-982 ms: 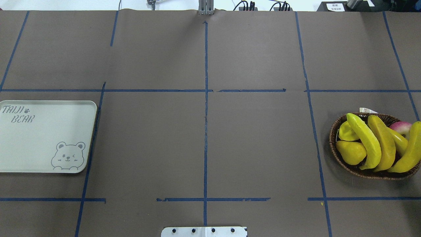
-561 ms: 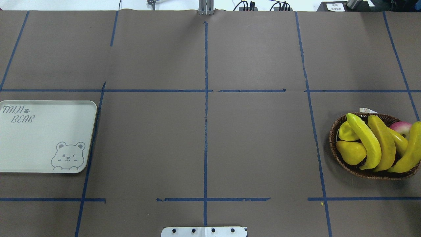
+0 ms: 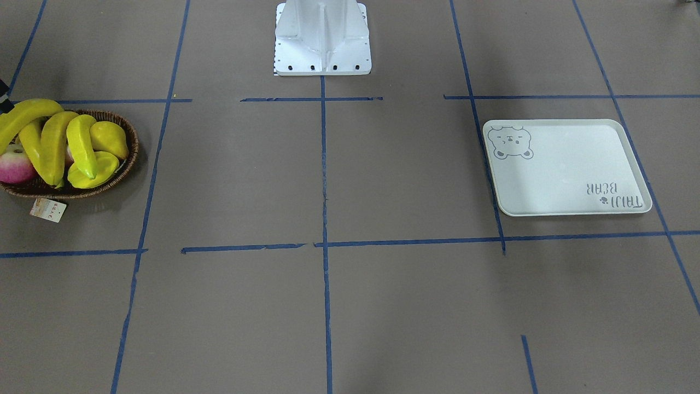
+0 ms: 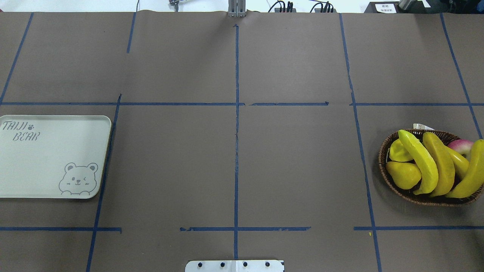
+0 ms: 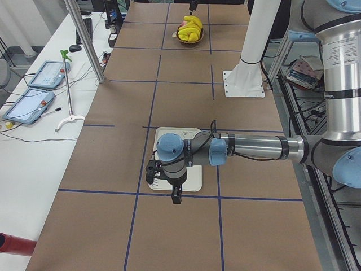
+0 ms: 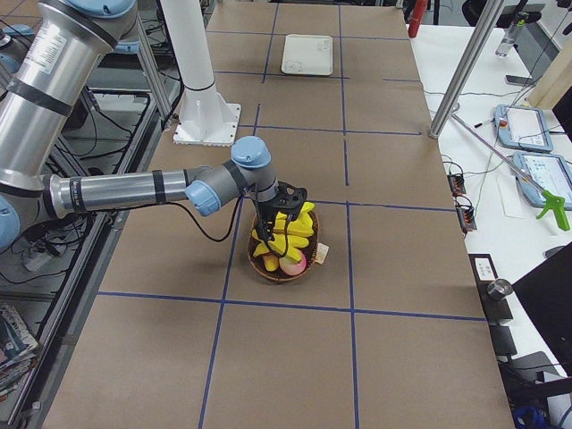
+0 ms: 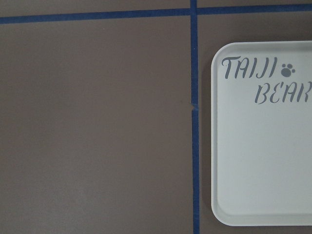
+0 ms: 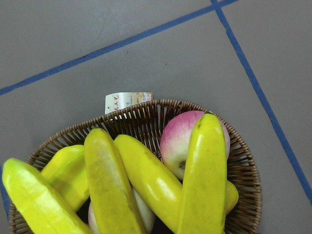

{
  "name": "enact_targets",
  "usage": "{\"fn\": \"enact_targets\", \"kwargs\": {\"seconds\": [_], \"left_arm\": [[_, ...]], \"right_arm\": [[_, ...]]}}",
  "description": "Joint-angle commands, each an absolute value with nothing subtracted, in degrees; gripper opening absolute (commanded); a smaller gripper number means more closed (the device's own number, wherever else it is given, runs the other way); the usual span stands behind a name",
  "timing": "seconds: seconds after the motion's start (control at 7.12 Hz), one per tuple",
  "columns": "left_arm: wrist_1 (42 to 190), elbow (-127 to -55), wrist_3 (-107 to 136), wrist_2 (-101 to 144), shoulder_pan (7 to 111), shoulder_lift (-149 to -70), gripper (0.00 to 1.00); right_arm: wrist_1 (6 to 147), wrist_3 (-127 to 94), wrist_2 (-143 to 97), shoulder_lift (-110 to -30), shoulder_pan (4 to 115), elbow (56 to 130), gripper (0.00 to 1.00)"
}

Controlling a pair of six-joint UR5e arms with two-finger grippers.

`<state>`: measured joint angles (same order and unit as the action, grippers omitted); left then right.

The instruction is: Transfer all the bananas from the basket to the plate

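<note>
All 4 bananas (image 4: 440,166) lie in the basket (image 4: 382,168) at the right; the plate (image 4: 45,166) sits bare at the left. The right gripper (image 6: 279,219) hangs above the basket and the left gripper (image 5: 153,172) above the plate; I cannot tell whether either's fingers are open. The first pick looks pending: descend onto the topmost banana.

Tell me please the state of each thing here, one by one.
bananas, all four lie in the basket
basket, upright, heaped full
plate, lies flat, no banana on it
left pincer, by the plate's edge, open or shut cannot tell
right pincer, over the basket, open or shut cannot tell
</note>
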<state>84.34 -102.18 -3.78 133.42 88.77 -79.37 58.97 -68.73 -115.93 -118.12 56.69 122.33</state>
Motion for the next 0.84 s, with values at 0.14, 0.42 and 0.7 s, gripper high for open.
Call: {"fn": "enact_targets", "kwargs": {"seconds": [0.14,0.42,0.7], "left_arm": [[84.5,-102.2,-3.8,133.5,88.8,-79.4,1.0],[84.5,-102.1,-3.8,133.4,88.8,-79.4,1.0],[84.4,-102.1,-3.8,133.4,88.8,-79.4,1.0]], "right_arm": [[57.7,-75.3,-105.8,-121.3,45.6,123.2,0.99],[57.8,-75.4,-103.6,-123.4,42.2,123.1,0.99],[57.9,-75.7,-103.6,-122.8,41.0,123.0,0.95]]}}
